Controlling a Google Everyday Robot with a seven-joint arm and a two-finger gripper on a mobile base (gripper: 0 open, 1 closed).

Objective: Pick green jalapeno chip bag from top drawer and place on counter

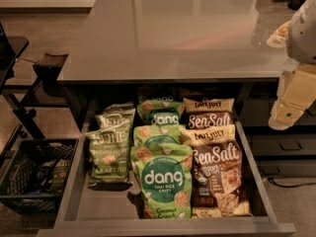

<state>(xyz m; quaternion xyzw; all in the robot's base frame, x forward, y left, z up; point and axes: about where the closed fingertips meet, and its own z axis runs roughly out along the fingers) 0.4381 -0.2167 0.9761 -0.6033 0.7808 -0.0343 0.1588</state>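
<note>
1. The green jalapeno chip bag (pixel 109 154) is lying flat in the left row of the top drawer (pixel 101 206), well to the left of the jaws and lower in the view, apart from them.
2. The drawer is standing pulled open beneath the counter (pixel 173 33), its right wall running just below and to the left of the jaws.
3. The gripper (pixel 286 113) is hanging at the right edge of the view, outside the drawer and beside the counter's front right corner; its jaws are spread fully open.
4. 3 dang bags (pixel 163 181) are filling the middle row, between the jalapeno bag and the jaws.
5. 2 Sea Salt bags (pixel 217 172) are lying in the row nearest the jaws.
6. A black crate (pixel 29 181) is sitting on the floor, farthest left of the jaws.
</note>
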